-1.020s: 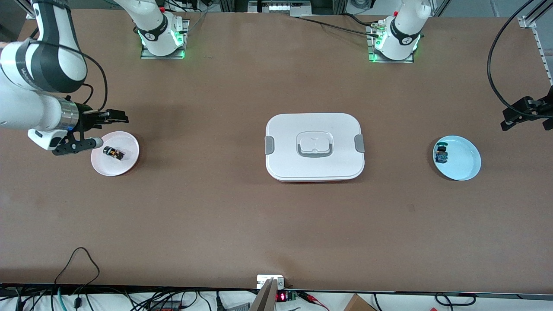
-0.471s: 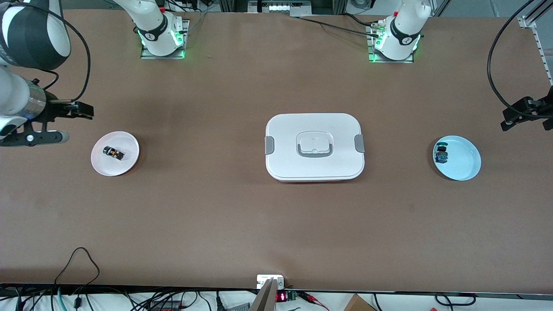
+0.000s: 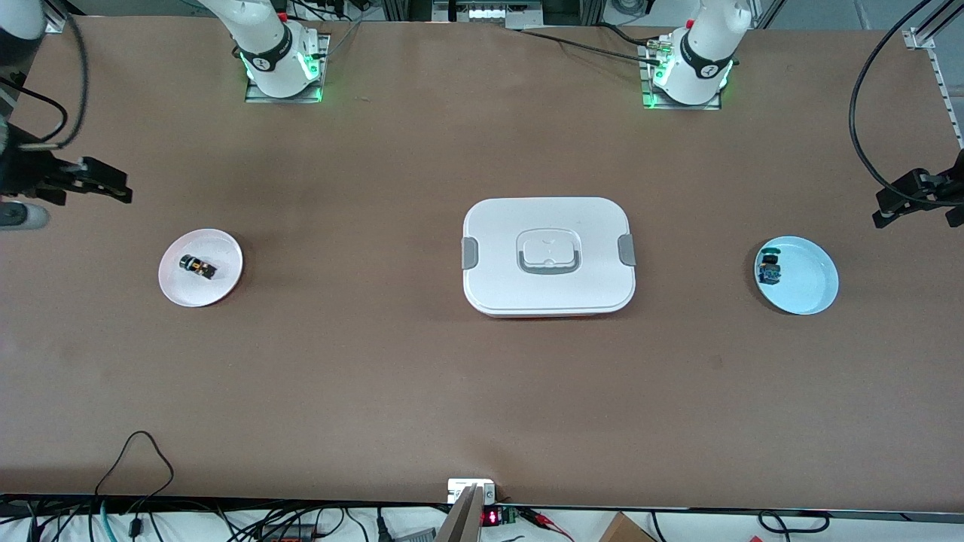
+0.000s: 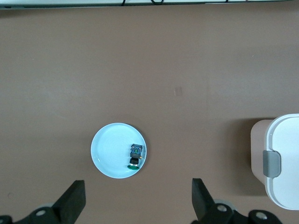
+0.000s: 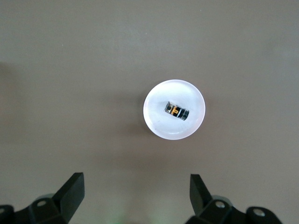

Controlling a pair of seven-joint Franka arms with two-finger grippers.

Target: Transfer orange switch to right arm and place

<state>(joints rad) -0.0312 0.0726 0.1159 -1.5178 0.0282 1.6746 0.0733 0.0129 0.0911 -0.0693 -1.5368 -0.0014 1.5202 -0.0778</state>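
The orange switch (image 3: 197, 266) lies on its side on a small pale pink plate (image 3: 226, 290) toward the right arm's end of the table. It also shows in the right wrist view, where the orange switch (image 5: 177, 111) rests on the plate (image 5: 159, 126) well below the camera. My right gripper (image 3: 113, 188) hangs open and empty over the table's edge beside that plate, its fingertips wide apart in the wrist view (image 5: 134, 184). My left gripper (image 3: 900, 203) waits open and empty at the other end, fingertips spread (image 4: 138, 186).
A white lidded box (image 3: 548, 256) sits mid-table. A light blue plate (image 3: 817, 290) carries a blue-and-green switch (image 3: 770, 267) toward the left arm's end; both the plate (image 4: 107, 149) and switch (image 4: 136, 155) show in the left wrist view. Cables run along the table's near edge.
The right arm has drawn back from over the pink plate toward its end of the table, gripper staying open. The orange switch has stayed on the plate. The left arm has not moved.
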